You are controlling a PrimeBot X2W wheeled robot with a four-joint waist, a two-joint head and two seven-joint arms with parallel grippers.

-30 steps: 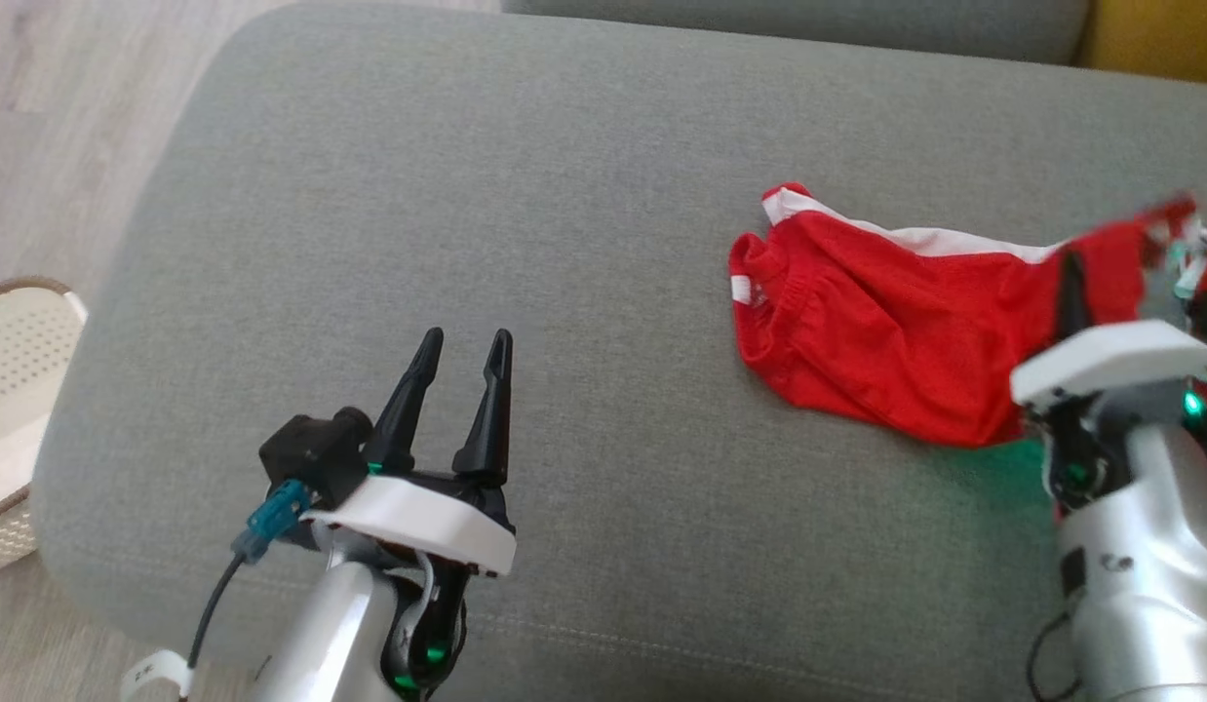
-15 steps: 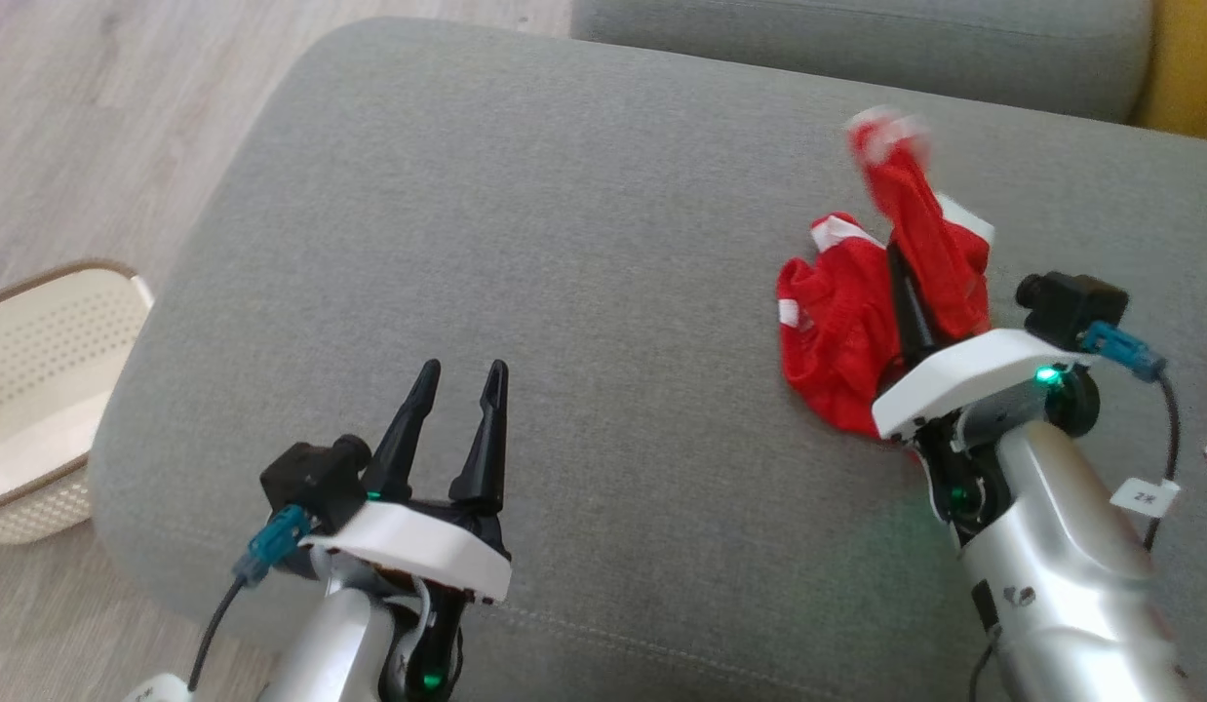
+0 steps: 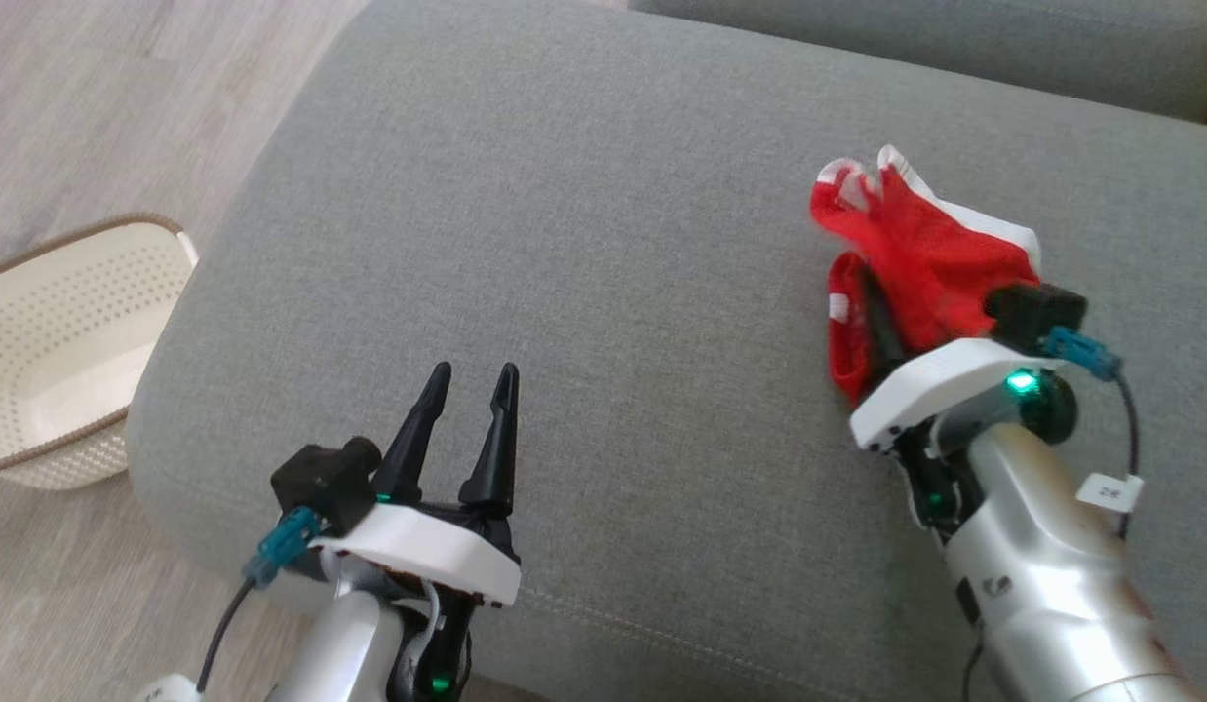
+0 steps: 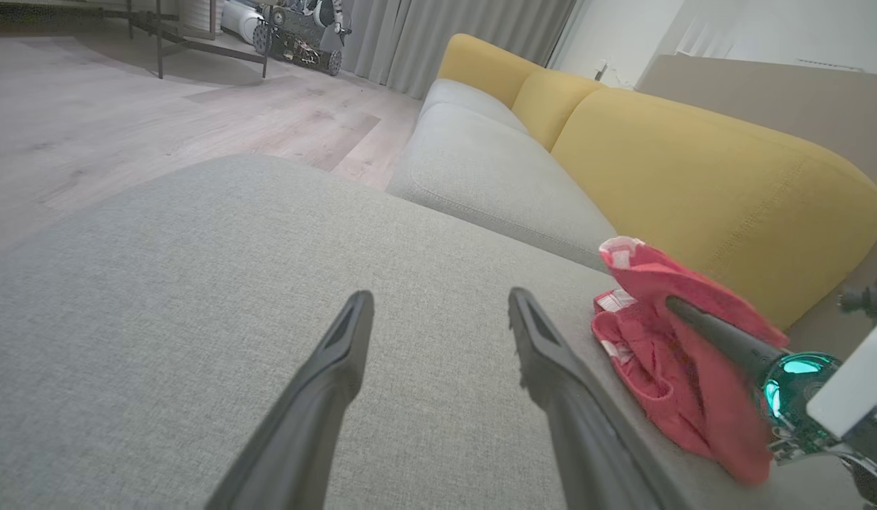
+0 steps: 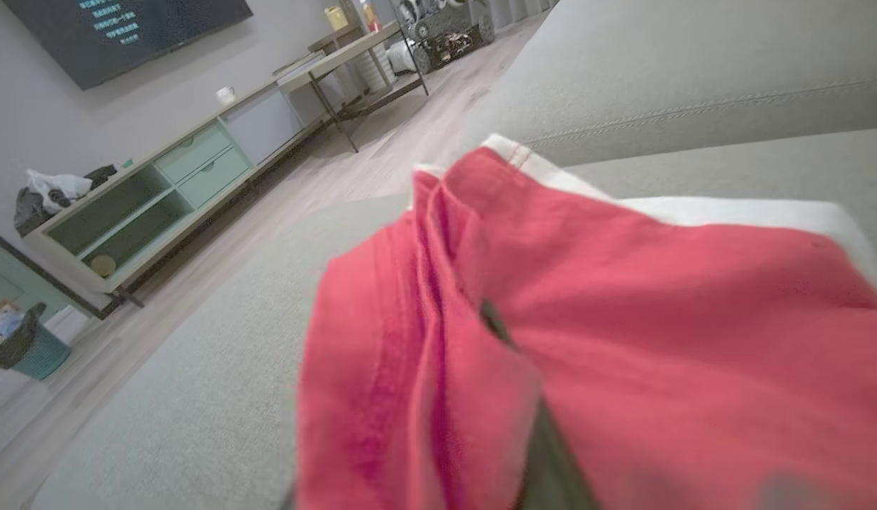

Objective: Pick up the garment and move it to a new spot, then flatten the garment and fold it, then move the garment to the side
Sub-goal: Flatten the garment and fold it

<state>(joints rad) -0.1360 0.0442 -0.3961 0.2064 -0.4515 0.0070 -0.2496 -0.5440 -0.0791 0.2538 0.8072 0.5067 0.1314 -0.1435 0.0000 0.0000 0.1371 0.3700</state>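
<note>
The garment [image 3: 930, 249] is red with white trim and lies bunched on the right part of the grey sofa cushion [image 3: 584, 244]. One part of it is draped over my right gripper [image 3: 891, 297]. One dark finger [image 3: 875, 314] pokes out of the folds, and the other is under the cloth, so the jaw gap is hidden. In the left wrist view the garment [image 4: 647, 280] hangs over that finger [image 4: 718, 338]. Red cloth [image 5: 658, 319] covers the fingers in the right wrist view. My left gripper [image 3: 472, 375] hovers open and empty over the cushion's front, well left of the garment; its fingers [image 4: 339, 354] stand apart.
A cream perforated basket [image 3: 67, 341] sits on the wooden floor left of the sofa. A second grey seat cushion [image 4: 481, 170] and the yellow backrest [image 4: 693, 170] lie beyond. A TV stand [image 5: 162, 184] is across the room.
The camera has shifted left. My right gripper swung the garment's right end up and over to the left, so the spread-out garment is now bunched. The left gripper kept still.
</note>
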